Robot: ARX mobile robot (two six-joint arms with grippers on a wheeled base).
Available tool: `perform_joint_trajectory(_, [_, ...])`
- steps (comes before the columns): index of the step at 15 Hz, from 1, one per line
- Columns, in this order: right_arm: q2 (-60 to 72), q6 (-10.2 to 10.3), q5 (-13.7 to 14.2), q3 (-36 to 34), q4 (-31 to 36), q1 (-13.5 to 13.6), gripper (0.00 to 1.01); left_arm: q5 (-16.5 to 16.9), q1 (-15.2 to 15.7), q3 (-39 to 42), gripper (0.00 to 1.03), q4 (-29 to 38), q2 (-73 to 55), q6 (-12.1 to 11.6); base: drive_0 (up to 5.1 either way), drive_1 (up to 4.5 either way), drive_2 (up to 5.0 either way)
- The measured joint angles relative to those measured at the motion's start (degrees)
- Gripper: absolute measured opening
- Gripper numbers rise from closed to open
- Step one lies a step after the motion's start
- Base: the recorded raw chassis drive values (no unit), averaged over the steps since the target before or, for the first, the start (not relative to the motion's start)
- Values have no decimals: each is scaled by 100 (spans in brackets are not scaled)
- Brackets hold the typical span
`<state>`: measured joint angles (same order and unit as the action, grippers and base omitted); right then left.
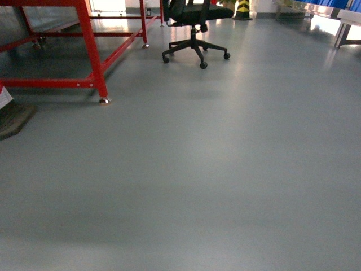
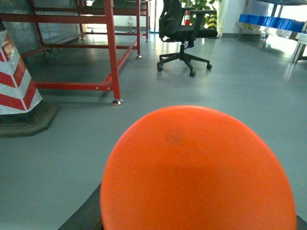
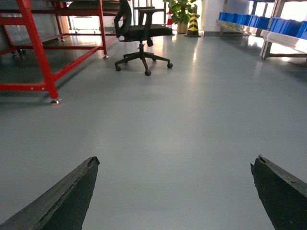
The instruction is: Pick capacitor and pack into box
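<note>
A large orange round-ended object, the capacitor point(image 2: 196, 172), fills the lower half of the left wrist view, close to the camera and above the floor. My left gripper point(image 2: 192, 226) is almost wholly hidden behind it. Only bits of its dark fingers show, against the capacitor's lower left and lower right edges, so the gripper looks shut on it. In the right wrist view my right gripper point(image 3: 176, 160) is open wide over bare grey floor, with nothing between its dark fingers point(image 3: 72, 194). The box is out of view. Neither gripper shows in the head view.
A red steel table frame point(image 1: 93, 51) stands at the left and a black office chair point(image 1: 194, 28) lies ahead. A red-and-white striped cone point(image 2: 14, 81) on a dark base is at the near left. Blue bins point(image 3: 259, 21) line racks at the far right. Grey floor point(image 1: 214, 169) stretches ahead.
</note>
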<state>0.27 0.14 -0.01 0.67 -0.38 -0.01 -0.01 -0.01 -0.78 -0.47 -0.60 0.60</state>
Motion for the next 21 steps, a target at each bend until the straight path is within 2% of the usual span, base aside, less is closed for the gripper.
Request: perform_joint_trajectory(21, [0, 0, 0, 0, 11, 0, 98, -2, 0, 0, 44, 7, 0, 0, -508, 237, 237])
